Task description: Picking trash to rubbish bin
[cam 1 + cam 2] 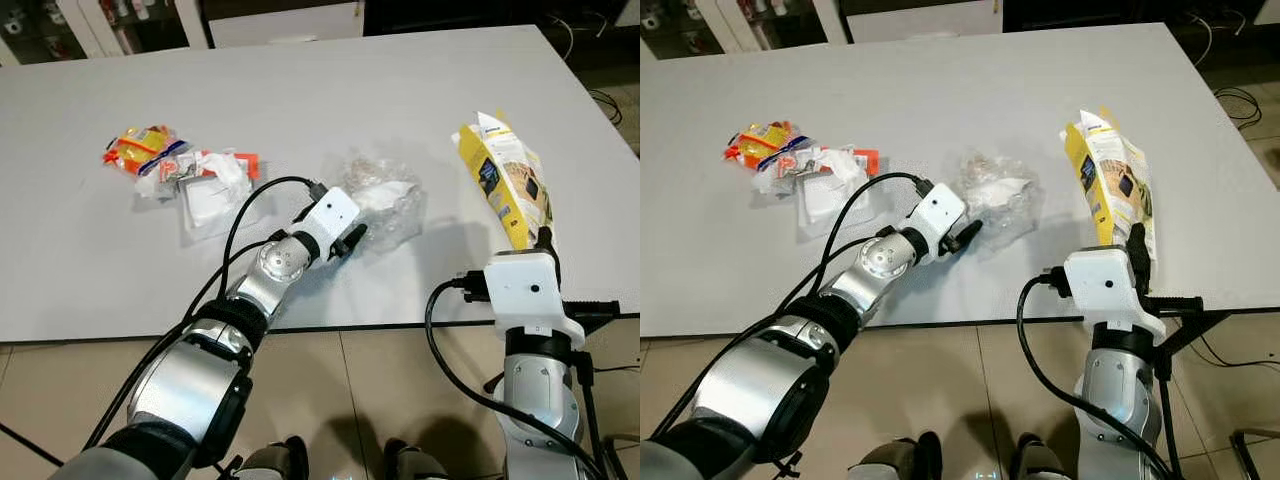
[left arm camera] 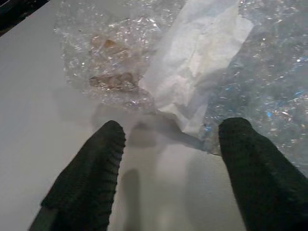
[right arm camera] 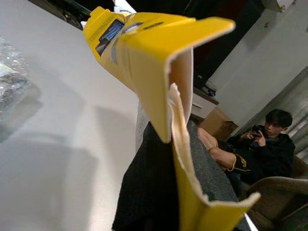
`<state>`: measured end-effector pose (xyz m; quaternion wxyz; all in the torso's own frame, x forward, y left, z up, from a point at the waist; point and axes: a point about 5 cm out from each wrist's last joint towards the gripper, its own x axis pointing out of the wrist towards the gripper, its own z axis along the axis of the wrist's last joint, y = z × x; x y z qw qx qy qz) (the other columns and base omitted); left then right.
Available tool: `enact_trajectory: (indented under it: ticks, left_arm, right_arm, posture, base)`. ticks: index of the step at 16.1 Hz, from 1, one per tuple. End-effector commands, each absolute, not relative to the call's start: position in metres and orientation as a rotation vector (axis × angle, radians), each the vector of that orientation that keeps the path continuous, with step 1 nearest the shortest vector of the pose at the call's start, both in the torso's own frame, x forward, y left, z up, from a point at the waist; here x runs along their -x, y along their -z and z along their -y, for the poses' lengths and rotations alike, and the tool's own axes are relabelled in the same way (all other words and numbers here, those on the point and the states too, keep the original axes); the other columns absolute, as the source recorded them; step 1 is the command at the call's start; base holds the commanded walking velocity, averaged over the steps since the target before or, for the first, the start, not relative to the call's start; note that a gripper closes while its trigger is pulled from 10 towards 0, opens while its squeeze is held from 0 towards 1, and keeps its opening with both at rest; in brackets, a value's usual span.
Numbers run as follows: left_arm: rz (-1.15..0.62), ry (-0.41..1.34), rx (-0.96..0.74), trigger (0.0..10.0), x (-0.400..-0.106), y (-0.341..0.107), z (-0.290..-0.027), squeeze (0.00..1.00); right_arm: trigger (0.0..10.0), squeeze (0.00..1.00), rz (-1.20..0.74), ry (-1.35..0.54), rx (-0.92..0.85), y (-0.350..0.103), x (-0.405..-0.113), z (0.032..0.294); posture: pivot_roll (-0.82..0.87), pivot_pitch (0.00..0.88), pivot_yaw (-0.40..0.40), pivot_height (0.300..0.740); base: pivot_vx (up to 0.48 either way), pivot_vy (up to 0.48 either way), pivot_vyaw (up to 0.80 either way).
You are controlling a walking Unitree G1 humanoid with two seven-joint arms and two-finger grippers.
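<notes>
Now: left hand lining up on the clear plastic wrap, right hand already holding the yellow packet.

Toward the worktop's (image 1: 300, 90) left edge lies a heap of crumpled wrappers (image 1: 185, 175), orange, red and white. Near the middle of the front edge, the left hand (image 1: 352, 240) rests with its fingers (image 2: 91, 178) spread wide and empty, the clear plastic wrap (image 1: 385, 200) with white paper (image 2: 197, 62) just beyond the tips. I judge it should slide further forward, low on the surface, so both fingers straddle a thick fold before closing; thin film slips. At the front right corner, the right hand (image 1: 1135, 245) is clamped on the yellow packet (image 1: 505, 180), held roughly level.
</notes>
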<state>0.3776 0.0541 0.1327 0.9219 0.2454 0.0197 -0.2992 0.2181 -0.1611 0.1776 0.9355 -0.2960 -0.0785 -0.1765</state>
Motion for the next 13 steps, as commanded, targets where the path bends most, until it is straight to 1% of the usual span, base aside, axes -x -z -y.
enact_trajectory:
  ticks: [1, 6, 11, 12, 13]
  left_arm:
    - [-0.243, 0.604, -0.568, 0.0, -0.364, -0.089, -0.079, 0.0]
    - [-0.289, 0.682, -0.563, 0.0, -0.352, -0.071, -0.087, 0.0]
    - [-0.259, 0.715, -0.544, 0.0, -0.349, -0.071, -0.093, 0.0]
    - [-0.233, 0.727, -0.536, 4.4, -0.35, -0.075, -0.094, 0.0]
    - [-0.223, 0.729, -0.526, 4.4, -0.351, -0.077, -0.094, 0.0]
  right_arm:
    - [10.0, 0.0, 0.172, 0.38, 0.597, -0.182, -0.216, 0.163]
    - [10.0, 0.0, 0.168, 0.38, 0.599, -0.181, -0.216, 0.163]
    - [10.0, 0.0, 0.169, 0.38, 0.601, -0.181, -0.216, 0.164]
    - [10.0, 0.0, 0.169, 0.379, 0.601, -0.181, -0.216, 0.164]
    - [10.0, 0.0, 0.168, 0.379, 0.601, -0.181, -0.216, 0.165]
  posture:
    - [-0.03, 0.204, 0.106, 0.74]
    - [-0.03, 0.202, 0.112, 0.74]
    - [-0.02, 0.204, 0.113, 0.74]
    - [-0.01, 0.204, 0.112, 0.74]
    - [-0.01, 0.204, 0.112, 0.74]
  base:
    - [0.0, 0.0, 0.0]
    - [0.0, 0.0, 0.0]
    - [0.0, 0.0, 0.0]
    - [0.0, 0.0, 0.0]
    - [0.0, 0.0, 0.0]
